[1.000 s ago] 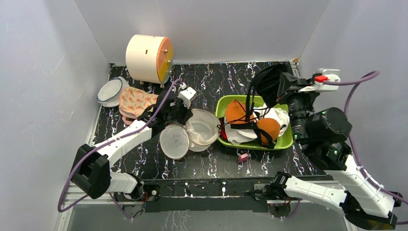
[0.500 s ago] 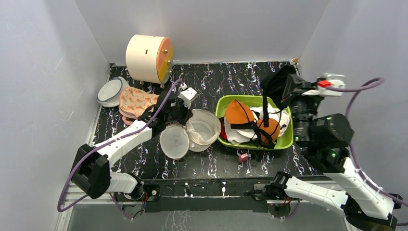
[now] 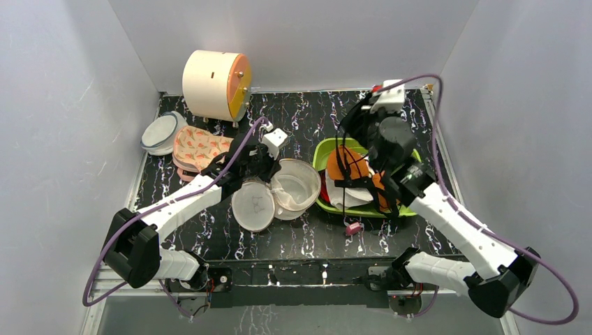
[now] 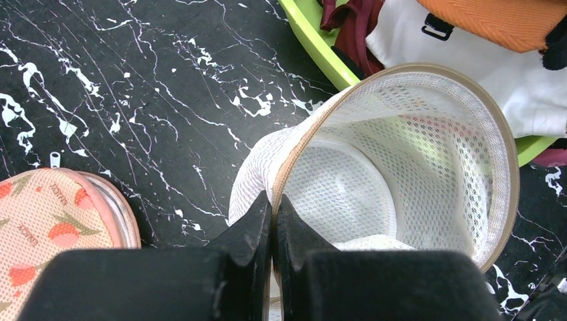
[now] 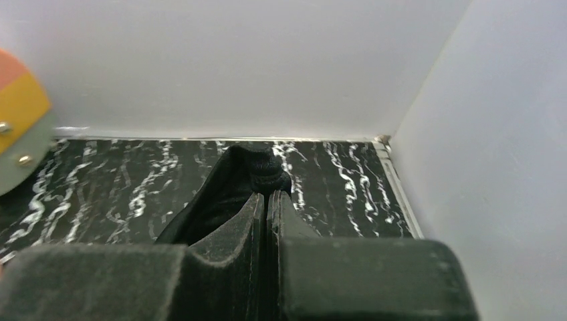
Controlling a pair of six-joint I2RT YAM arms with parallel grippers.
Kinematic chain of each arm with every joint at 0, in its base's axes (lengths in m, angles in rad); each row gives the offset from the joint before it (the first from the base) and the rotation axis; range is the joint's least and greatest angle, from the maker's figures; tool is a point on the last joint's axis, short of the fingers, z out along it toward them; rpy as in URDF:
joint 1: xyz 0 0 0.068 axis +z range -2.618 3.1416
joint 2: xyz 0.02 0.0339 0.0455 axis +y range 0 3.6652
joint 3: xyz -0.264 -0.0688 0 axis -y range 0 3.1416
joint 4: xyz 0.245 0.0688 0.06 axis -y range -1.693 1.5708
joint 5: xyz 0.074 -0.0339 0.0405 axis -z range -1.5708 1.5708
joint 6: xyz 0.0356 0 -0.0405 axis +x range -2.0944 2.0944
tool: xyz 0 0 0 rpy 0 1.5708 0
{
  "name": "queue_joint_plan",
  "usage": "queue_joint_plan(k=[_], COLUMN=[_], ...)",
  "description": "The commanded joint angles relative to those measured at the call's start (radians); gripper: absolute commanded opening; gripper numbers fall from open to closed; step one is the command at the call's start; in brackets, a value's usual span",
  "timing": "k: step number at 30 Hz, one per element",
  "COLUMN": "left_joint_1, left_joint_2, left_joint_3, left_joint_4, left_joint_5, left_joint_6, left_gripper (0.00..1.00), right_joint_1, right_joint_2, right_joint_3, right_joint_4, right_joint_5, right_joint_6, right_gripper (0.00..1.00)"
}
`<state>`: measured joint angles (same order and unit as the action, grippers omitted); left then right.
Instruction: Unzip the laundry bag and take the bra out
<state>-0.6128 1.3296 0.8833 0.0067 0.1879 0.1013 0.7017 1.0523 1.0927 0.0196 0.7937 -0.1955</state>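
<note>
The white mesh laundry bag (image 3: 297, 187) lies unzipped and open on the black table, its flat half with the black mark (image 3: 253, 204) beside it. My left gripper (image 3: 269, 162) is shut on the bag's tan zipper rim (image 4: 287, 167); the open shell (image 4: 401, 154) shows no garment inside. The bra's orange cups (image 3: 343, 165) lie in the green basket (image 3: 322, 151). My right gripper (image 3: 357, 117) is raised over the basket's far edge and shut on the bra's black band (image 5: 231, 187), with black straps hanging down to the cups.
White garments lie in the basket under the bra. The peach pouch (image 3: 195, 148) and a grey-rimmed white disc (image 3: 160, 132) lie at the left. A cream drum (image 3: 213, 85) stands at the back. A small pink piece (image 3: 354, 227) lies in front of the basket.
My right arm has swung left from the right wall to over the basket's far edge, carrying the black band. The orange cups shifted slightly. The left arm has not moved.
</note>
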Motion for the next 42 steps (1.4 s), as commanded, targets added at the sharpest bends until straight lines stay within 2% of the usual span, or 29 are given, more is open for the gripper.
queue_joint_plan(k=[1,11,16,26,31,42], left_joint_1=[-0.008,-0.011,-0.013,-0.024,-0.029,-0.046], left_joint_2=[-0.007,0.006,0.008,0.005,0.008,0.019], left_joint_3=[-0.002,0.002,0.008,0.003,0.008,0.003], left_joint_4=[-0.004,-0.007,-0.010,-0.013,-0.021,-0.022], left_joint_5=[-0.008,0.005,0.010,-0.005,-0.008,-0.043], left_joint_6=[0.012,0.006,0.004,0.011,0.013,0.021], left_gripper=[0.00,0.00,0.00,0.00,0.00,0.00], right_joint_1=[-0.189,-0.266,-0.274,-0.275,-0.277,-0.276], right_joint_2=[0.002,0.073,0.086,-0.077,-0.170,-0.232], right_joint_3=[0.161,0.380,0.423,0.211,0.074,-0.179], right_joint_4=[-0.015,-0.007,-0.015,-0.054,-0.117,-0.254], right_joint_5=[-0.194,-0.251,-0.272,-0.321,-0.293,-0.368], right_joint_6=[0.171,0.151,0.142,0.169,0.191,0.427], right_gripper=[0.00,0.00,0.00,0.00,0.00,0.00])
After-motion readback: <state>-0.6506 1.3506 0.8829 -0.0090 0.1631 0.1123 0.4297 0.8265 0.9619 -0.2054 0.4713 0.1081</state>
